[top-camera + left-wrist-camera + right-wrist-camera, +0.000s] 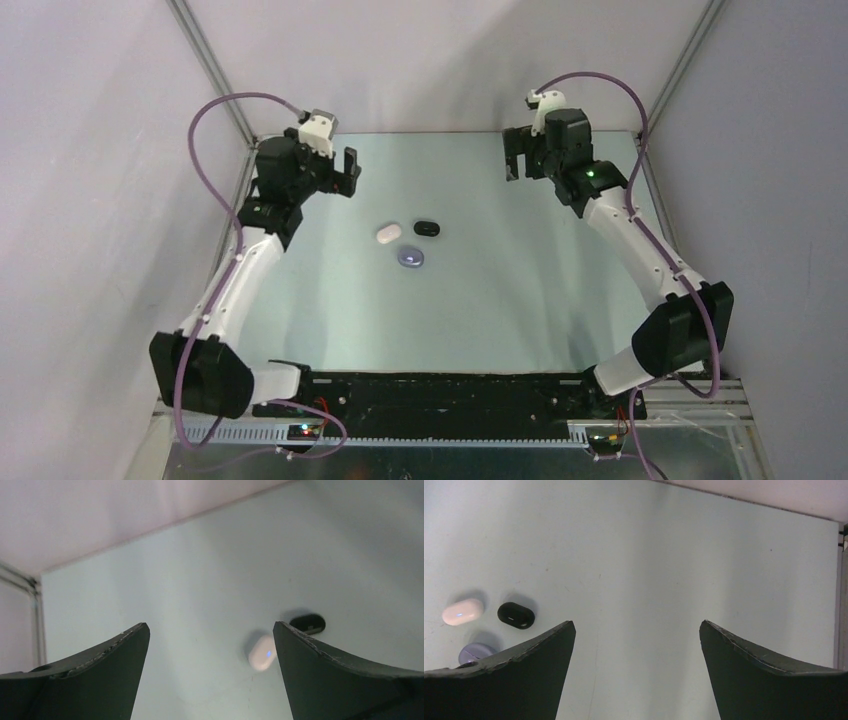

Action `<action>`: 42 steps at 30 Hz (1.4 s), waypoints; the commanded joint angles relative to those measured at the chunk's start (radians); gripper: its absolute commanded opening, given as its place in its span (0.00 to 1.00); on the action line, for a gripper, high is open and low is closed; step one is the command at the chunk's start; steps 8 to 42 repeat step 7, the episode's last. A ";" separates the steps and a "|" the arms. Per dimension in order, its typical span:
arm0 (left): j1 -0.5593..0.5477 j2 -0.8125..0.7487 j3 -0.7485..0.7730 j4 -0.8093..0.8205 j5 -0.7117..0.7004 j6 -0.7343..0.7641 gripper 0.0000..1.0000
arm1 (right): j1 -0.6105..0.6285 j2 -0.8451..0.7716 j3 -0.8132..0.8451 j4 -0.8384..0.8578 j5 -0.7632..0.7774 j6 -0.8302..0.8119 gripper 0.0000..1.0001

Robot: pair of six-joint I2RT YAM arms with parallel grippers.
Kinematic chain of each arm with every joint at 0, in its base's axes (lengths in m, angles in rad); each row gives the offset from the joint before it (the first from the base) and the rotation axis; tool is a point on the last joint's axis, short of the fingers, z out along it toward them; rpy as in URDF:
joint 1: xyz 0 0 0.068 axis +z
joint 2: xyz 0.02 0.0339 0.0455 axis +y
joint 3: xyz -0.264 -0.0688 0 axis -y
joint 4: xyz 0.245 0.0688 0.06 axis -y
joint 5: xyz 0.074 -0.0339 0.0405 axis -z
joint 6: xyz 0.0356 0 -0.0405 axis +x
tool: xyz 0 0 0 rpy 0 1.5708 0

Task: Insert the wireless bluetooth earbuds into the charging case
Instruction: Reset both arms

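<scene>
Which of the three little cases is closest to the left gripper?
The white case, leftmost of the three. The black case and the lavender case lie farther from the left gripper.

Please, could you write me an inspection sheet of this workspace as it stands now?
Surface: pale green table, flat and even.
Job's things: white case, black case and lavender case close together mid-table; loose earbuds: nothing seen.
Clutter: nothing seen.
Grippers: left gripper and right gripper raised, jaws open, empty, away from the cases.
Cables: purple cables loop above each arm.
Surroundings: plain walls, metal frame posts.
</scene>
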 commanded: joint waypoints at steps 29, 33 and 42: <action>-0.004 -0.005 0.027 -0.065 -0.123 -0.037 1.00 | 0.014 0.006 0.009 0.031 0.008 0.018 1.00; -0.004 -0.005 0.027 -0.065 -0.123 -0.037 1.00 | 0.014 0.006 0.009 0.031 0.008 0.018 1.00; -0.004 -0.005 0.027 -0.065 -0.123 -0.037 1.00 | 0.014 0.006 0.009 0.031 0.008 0.018 1.00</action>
